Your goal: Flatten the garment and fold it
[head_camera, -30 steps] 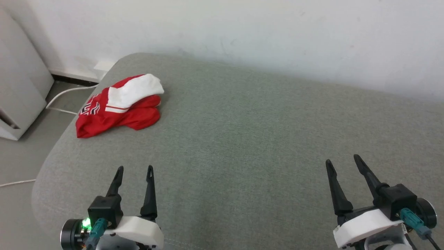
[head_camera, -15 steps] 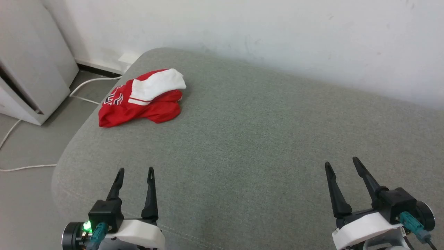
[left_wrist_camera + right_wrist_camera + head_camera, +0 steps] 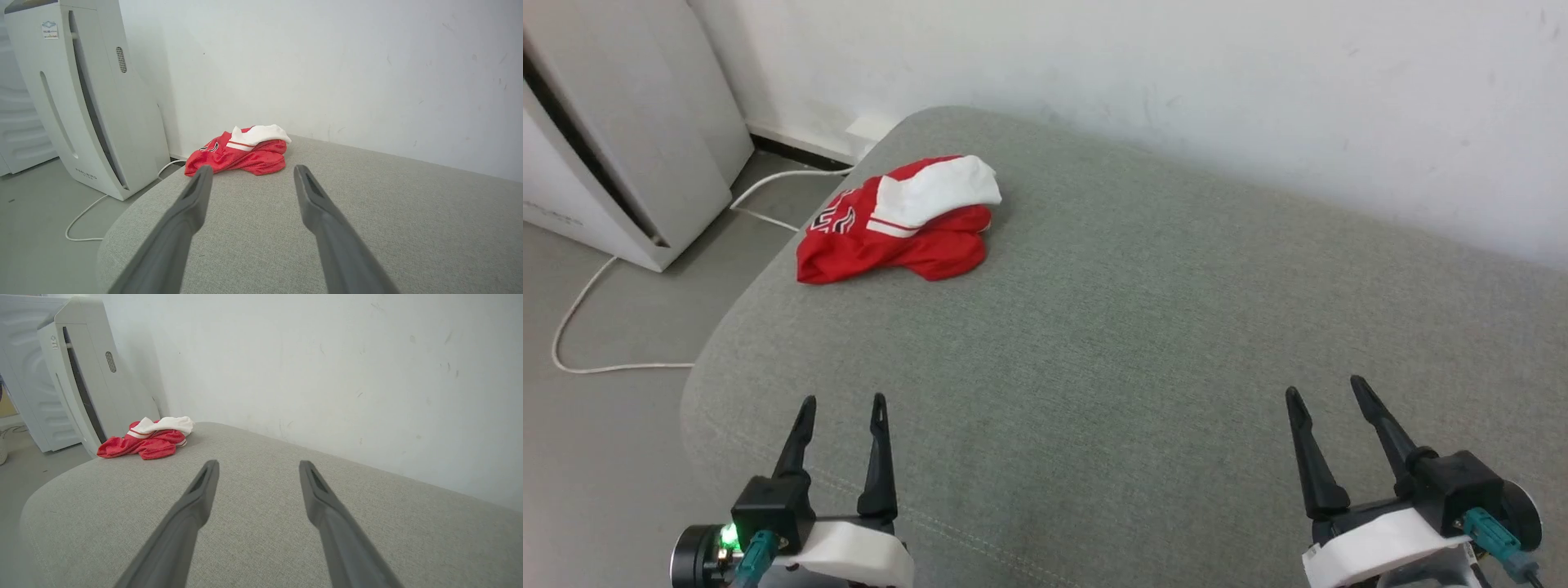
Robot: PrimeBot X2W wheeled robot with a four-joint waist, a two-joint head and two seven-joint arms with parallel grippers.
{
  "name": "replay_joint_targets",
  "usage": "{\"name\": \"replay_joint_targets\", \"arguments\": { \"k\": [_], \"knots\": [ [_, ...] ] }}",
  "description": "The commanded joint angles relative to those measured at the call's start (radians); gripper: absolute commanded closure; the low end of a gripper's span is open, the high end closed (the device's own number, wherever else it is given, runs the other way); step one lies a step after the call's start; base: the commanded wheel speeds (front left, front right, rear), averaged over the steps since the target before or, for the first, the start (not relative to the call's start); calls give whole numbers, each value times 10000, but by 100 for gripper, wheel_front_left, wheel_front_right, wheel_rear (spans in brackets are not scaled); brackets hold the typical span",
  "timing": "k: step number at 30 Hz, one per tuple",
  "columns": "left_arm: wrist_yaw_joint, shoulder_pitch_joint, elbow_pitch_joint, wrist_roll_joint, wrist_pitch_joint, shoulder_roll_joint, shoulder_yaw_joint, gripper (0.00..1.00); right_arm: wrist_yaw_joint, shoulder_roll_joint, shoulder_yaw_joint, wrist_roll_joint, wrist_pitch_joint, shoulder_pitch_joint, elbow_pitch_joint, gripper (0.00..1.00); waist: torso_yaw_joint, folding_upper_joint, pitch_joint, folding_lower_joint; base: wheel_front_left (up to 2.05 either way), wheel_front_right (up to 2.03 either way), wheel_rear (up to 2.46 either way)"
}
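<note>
Grey-green woven upholstery covers a broad, round-cornered cushion (image 3: 1135, 327) set against a scuffed white wall (image 3: 1176, 73). Near its front edge the left gripper (image 3: 842, 400) and right gripper (image 3: 1324, 386) are poised with jaws released, each pair of long, dark, tapered fingers parted and holding nothing. Well beyond them, at the cushion's far left corner, lies the red mesh-textured jersey shirt (image 3: 898, 224), crumpled into a low heap. Its long axis runs slantwise from the cushion's left edge toward the wall. A smooth white sleeve with red-and-white striped trim drapes over the top at the wall end. Black, white-outlined print peeks out at the left-edge end. Past the corner, a tall white plastic appliance (image 3: 629, 163) stands on the grey floor (image 3: 596, 449), a white cable (image 3: 637, 368) looping beside it.
</note>
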State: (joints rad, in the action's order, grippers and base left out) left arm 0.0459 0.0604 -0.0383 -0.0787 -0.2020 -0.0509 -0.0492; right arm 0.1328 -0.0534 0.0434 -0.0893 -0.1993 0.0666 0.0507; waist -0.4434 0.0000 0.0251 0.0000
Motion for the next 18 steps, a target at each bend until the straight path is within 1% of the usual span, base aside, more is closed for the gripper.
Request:
{"name": "replay_joint_targets", "arguments": {
  "k": [1, 18],
  "knots": [
    [94, 140, 2, -97, -102, 6, -45, 0, -17, 24, 43, -67, -130, 112, 37, 0, -110, 0, -2, 0, 0, 0, 0],
    [189, 155, -68, -282, -458, 7, -226, 0, -20, 30, 163, -99, -485, 198, 183, 0, -818, 0, -163, 0, 0, 0, 0]
  ]
}}
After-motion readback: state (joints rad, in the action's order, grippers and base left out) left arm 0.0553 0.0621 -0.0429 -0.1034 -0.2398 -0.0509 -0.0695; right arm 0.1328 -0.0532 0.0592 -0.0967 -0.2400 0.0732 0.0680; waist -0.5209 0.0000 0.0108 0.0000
